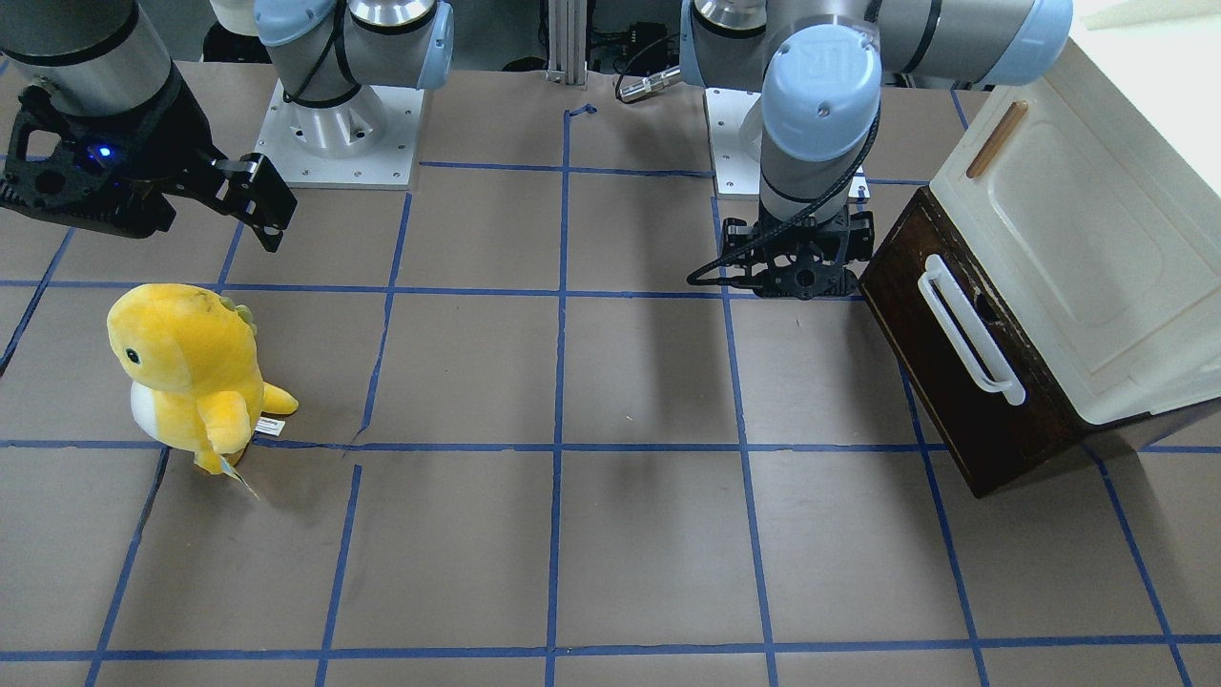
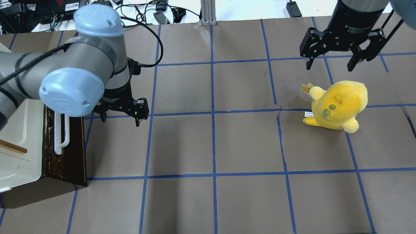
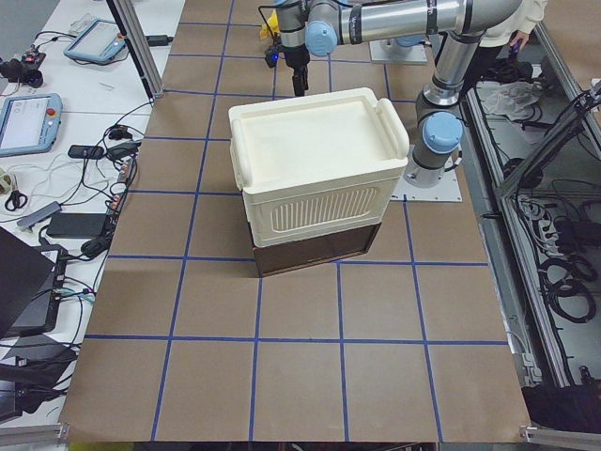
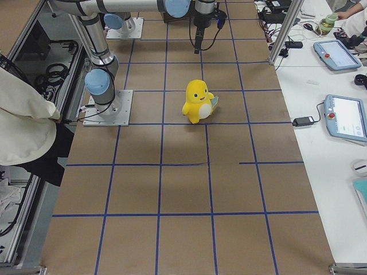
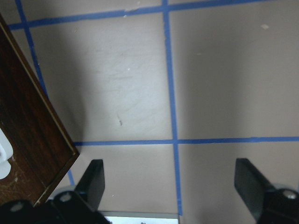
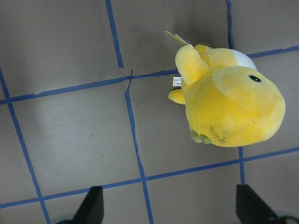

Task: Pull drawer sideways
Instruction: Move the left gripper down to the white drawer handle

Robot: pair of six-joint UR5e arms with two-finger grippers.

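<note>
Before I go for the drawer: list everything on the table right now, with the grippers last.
drawer: one, dark brown, table end on the robot's left, under the cabinet
bar handle: one, white, on the drawer front
cabinet: one, cream-white, on top of the drawer
plush dinosaur: one, yellow, upright on the robot's right side
table: one, brown with a blue tape grid
left gripper: one, black, open, empty, beside the drawer front
right gripper: one, black, open, empty, near the plush

The cabinet (image 1: 1097,239) atop the drawer (image 1: 954,415) crowds its handle (image 1: 963,336) from above; the plush (image 1: 186,372) stands well apart.
</note>
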